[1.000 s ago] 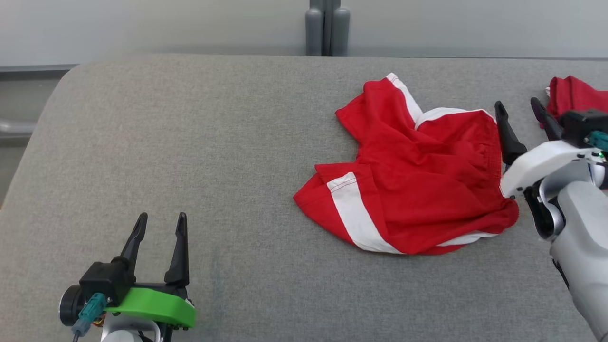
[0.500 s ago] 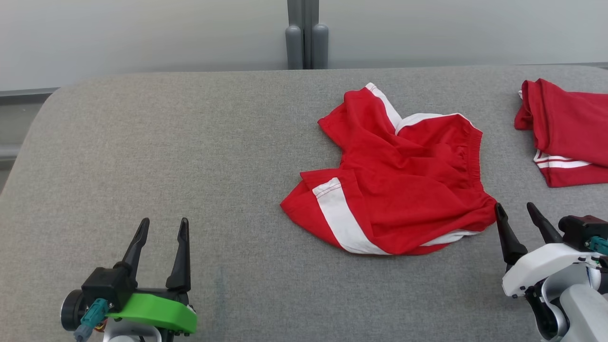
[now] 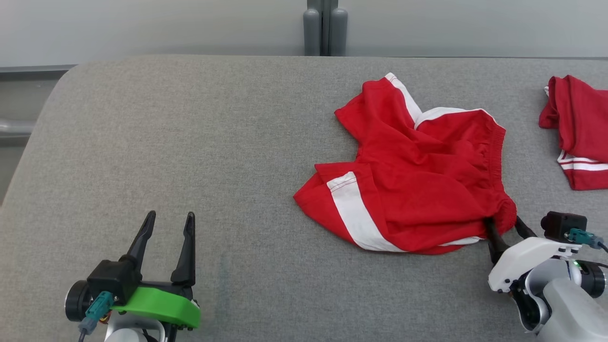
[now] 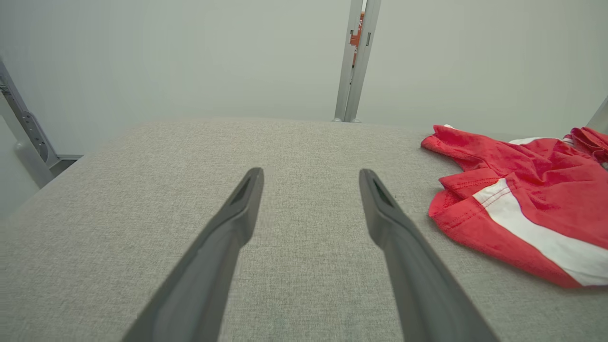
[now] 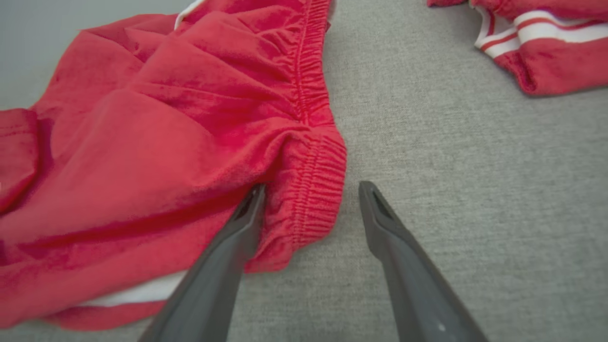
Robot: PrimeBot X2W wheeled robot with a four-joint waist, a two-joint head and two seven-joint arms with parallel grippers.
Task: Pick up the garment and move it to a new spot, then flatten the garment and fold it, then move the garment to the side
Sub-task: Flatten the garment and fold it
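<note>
Waistband corner (image 5: 319,199) between my spread right fingers (image 5: 394,242)
Red shorts (image 3: 418,180) lie crumpled on the counter (image 3: 213,142), right of centre. Closing on the elastic edge alone, I risk it slipping free. Left fingers (image 4: 228,237) spread, empty.

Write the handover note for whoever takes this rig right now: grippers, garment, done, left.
Left gripper: open, over the table, near left.
Right gripper: open, straddling the waistband corner of the red shorts, not closed.
Shorts: crumpled, right of centre; another red garment lies far right, apart.
Done: nothing visible yet.
Left: grasp, move, flatten, fold, set aside.
</note>
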